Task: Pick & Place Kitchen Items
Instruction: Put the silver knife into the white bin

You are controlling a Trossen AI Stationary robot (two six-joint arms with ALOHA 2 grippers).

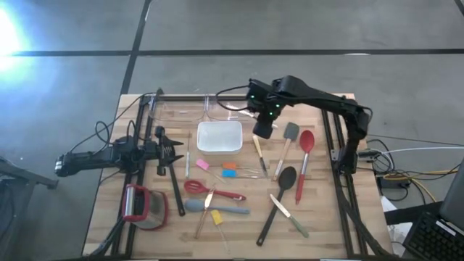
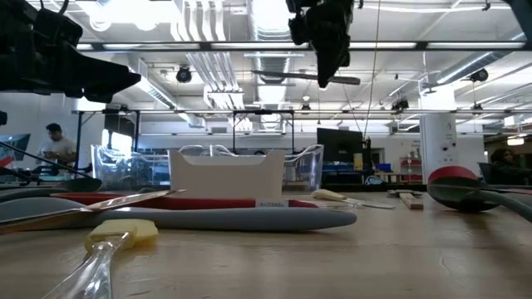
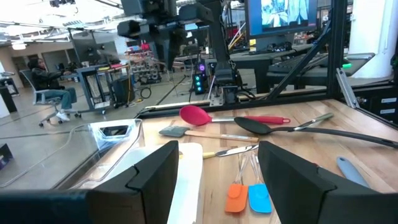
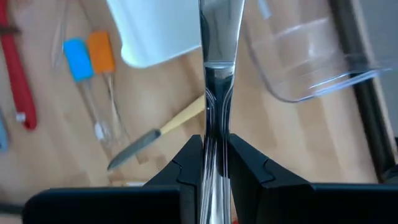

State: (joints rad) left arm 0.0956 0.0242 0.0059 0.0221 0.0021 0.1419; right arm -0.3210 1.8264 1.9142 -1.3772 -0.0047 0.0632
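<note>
The left pincer (image 1: pixel 179 151) is held up at the table's (image 1: pixel 326 217) left side with its fingers (image 3: pixel 149 177) spread apart and nothing between them, pointing across toward the dish (image 1: pixel 220 136). Just in front of it lie the red-and-grey gadget (image 1: pixel 143 206), a black turner (image 1: pixel 175 190), the red slotted spoon and the grey-blue spatula (image 1: pixel 216 209), with a wooden-handled knife (image 1: pixel 204 214) crossing the spatula and a yellow piece (image 1: pixel 215 217) beside it. Near the dish's front edge sit small pink (image 1: pixel 202 164), orange (image 1: pixel 229 165) and blue (image 1: pixel 229 172) pieces. The clear tub (image 1: pixel 185 109) stands behind the dish at the far edge. The right pincer (image 1: pixel 264 130) hangs in the air just right of the dish — its fingers (image 4: pixel 186 163) are clenched on a metal knife (image 4: pixel 216 93), which lies roughly level between them; in the right wrist view the knife crosses the gap between dish and tub. Below and to the right of that pincer lie another wooden-handled knife (image 1: pixel 259 154), a grey spatula (image 1: pixel 288 138) with a pale handle, the black spoon (image 1: pixel 279 194), a red spoon (image 1: pixel 304 156) and a third knife (image 1: pixel 288 214) — all flat on the table, close together, some crossing one another.
</note>
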